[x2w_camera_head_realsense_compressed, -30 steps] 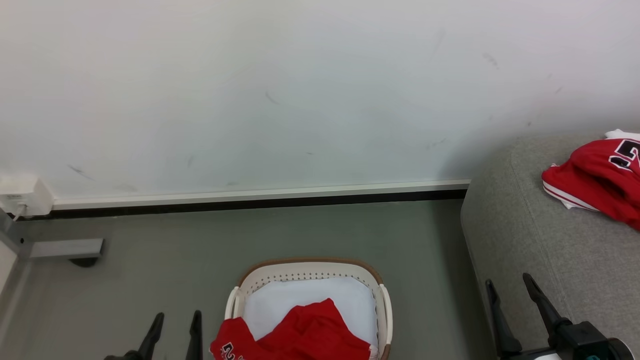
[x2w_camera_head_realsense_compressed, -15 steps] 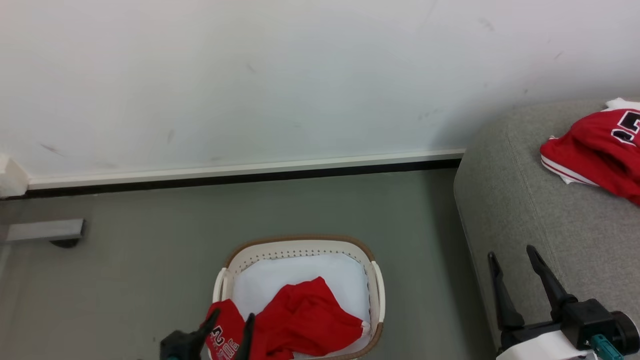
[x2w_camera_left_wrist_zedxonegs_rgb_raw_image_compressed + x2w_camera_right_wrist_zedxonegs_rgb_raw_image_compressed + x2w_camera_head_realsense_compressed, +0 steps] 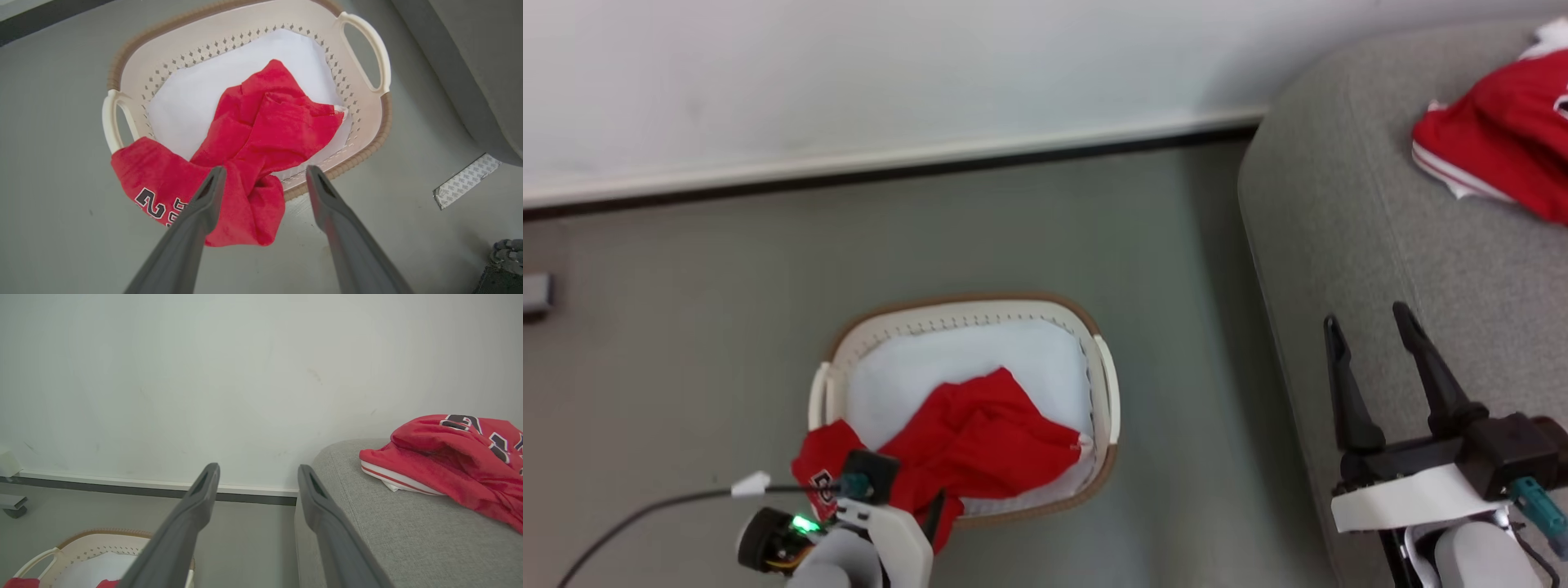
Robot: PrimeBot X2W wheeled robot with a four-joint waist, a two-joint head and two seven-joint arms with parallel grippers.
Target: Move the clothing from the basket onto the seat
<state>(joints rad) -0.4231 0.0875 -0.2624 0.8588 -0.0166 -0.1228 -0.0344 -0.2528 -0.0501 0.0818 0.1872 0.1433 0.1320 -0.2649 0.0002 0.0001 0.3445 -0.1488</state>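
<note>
The cream basket (image 3: 968,309) with its brown rim sits on the grey floor, white lining inside. Crumpled red clothing (image 3: 269,122) lies in it, and one lettered end (image 3: 155,196) hangs over the near rim. My left gripper (image 3: 265,170) hovers open over that near rim, its fingers (image 3: 204,204) straddling the red fabric's draped fold. Whether they touch it I cannot tell. My right gripper (image 3: 1366,317) stands open over the grey seat's (image 3: 1380,245) left edge, holding nothing. A red jersey (image 3: 1503,139) with white striped trim lies on the seat, also seen as the jersey (image 3: 449,457) in the right wrist view.
A white wall with a pale skirting board (image 3: 890,159) runs behind the basket. A patterned strip (image 3: 466,179) lies on the floor by the seat's base. A grey bracket (image 3: 535,294) sits at the far left, and my left arm's cable (image 3: 645,510) trails leftward.
The head camera has tilted down, shifting the whole picture up. My left gripper has come down toward the basket's near rim and the red fabric.
</note>
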